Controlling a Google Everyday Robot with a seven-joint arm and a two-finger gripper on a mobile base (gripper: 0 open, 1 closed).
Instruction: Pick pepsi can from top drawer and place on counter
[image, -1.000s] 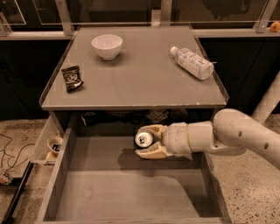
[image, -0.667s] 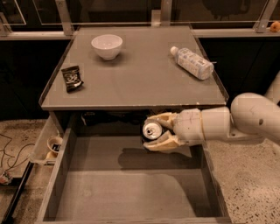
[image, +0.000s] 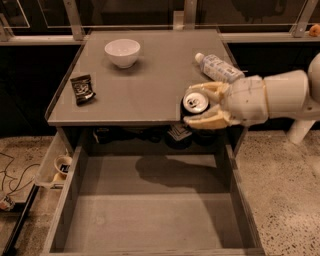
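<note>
My gripper (image: 196, 103) is shut on the pepsi can (image: 195, 102), whose silver top with pull tab faces the camera. It holds the can in the air over the front right edge of the counter (image: 145, 85). The cream fingers (image: 207, 120) close on the can from the back and front. The top drawer (image: 150, 210) stands open below, its grey floor bare, with the arm's shadow on it.
On the counter stand a white bowl (image: 122, 51) at the back, a dark snack packet (image: 82, 88) at the left and a clear plastic bottle (image: 218, 67) lying at the right. A pale side bin with a cup (image: 62, 165) hangs left of the drawer.
My gripper has lifted the can up out of the drawer and to the right, from drawer level to the height of the counter's front edge.
</note>
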